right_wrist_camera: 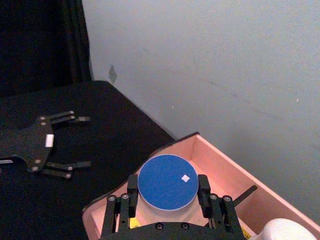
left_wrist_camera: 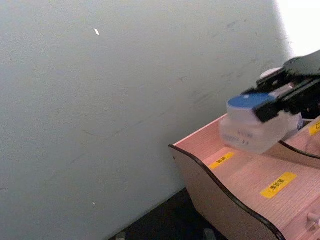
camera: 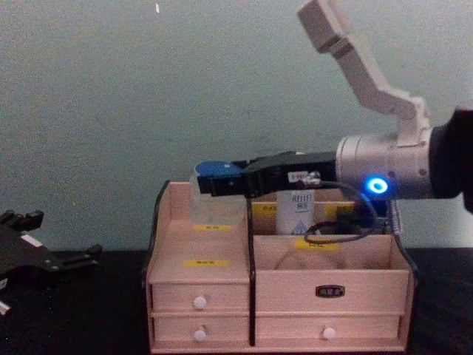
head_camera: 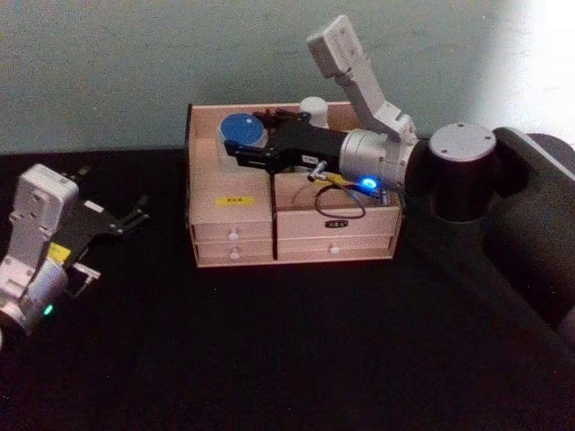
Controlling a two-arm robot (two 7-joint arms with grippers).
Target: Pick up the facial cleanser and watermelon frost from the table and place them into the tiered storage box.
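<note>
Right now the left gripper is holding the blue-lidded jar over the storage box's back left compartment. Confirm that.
Wrong arm. The right gripper is holding the blue-lidded jar over the tiered storage box's back left compartment, as the head view shows. The left gripper sits open over the table, off to the robot's left of the box.

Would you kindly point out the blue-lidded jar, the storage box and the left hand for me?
blue-lidded jar (right_wrist_camera: pixel 166 181): right wrist view, middle of its blue lid.
storage box (camera: pixel 369 283): chest view, bare front panel above the right drawers.
left hand (right_wrist_camera: pixel 88 141): right wrist view, midway between its open fingertips.
</note>
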